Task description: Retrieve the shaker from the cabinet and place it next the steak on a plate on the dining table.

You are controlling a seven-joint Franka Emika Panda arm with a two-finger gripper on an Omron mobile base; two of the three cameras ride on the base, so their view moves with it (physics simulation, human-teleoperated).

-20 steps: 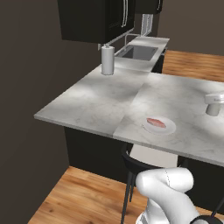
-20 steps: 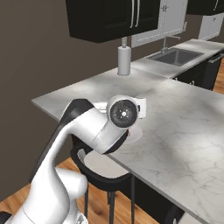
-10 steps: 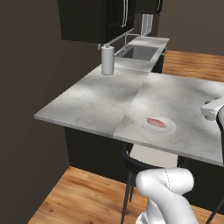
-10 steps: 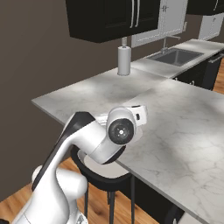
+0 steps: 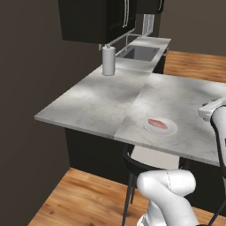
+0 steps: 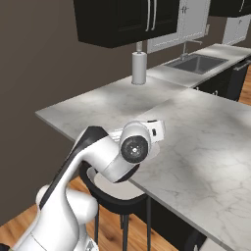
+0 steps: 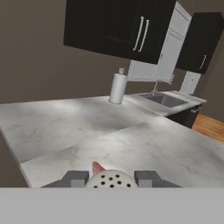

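The gripper [image 7: 113, 178] holds the shaker [image 7: 110, 180] between its two dark fingertips [image 7: 75, 177]. In the hand view the rounded cap of the shaker, with many small holes, sits exactly between the two tips, and each tip stands right against its side, so the fingers are closed on it. Just behind the cap, a small corner of the pinkish-red steak [image 7: 97, 166] shows, so the shaker is close to the meat and above the dining table [image 7: 65, 127].

In the left base view the steak [image 5: 157, 124] lies in the middle of the small white plate [image 5: 171, 130], and the plate rests on the marble top of the dining table [image 5: 97, 99], near the front edge. The arm comes in from the right edge of that view, to the right of the plate, but the fingers themselves I cannot see there. In the right base view the big white and dark body of the arm stands in front of the plate and hides it.

The black cabinet [image 5: 95, 20] hangs on the wall beyond the far end of the table, with silver bar handles on its doors. Under it a tall pale cylinder with a cap [image 5: 108, 60] stands upright on the counter, and the sink [image 5: 140, 53] is beside it.
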